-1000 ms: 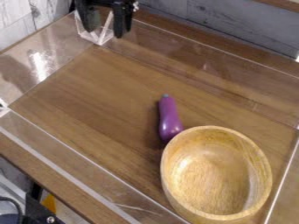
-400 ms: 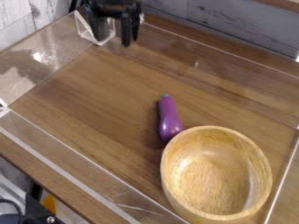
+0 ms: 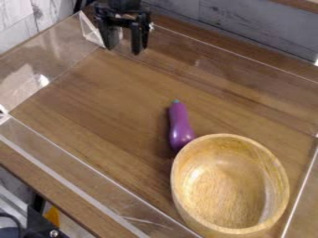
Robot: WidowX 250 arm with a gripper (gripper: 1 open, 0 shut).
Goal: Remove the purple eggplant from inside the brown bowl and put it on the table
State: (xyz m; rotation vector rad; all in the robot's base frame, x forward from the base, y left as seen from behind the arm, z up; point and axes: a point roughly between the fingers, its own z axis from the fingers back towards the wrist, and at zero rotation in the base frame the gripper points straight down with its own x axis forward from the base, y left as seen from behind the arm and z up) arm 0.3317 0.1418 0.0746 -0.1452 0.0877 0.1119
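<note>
The purple eggplant (image 3: 179,126) lies on the table (image 3: 112,112), just left of and touching the rim of the brown bowl (image 3: 230,184) at the lower right. The bowl's inside shows only bare wood. My gripper (image 3: 126,41) hangs at the upper left, pointing down, its two dark fingers (image 3: 112,39) spread open with nothing between them. It stands well away from both eggplant and bowl, low over the tabletop.
Low clear acrylic walls (image 3: 50,56) edge the tabletop on all sides. A white-grey brick-like wall (image 3: 248,23) runs behind. The gripper hangs close to the back left acrylic corner.
The gripper has come down and shifted slightly right and toward the table's middle, staying open. The eggplant and the bowl have not moved.
</note>
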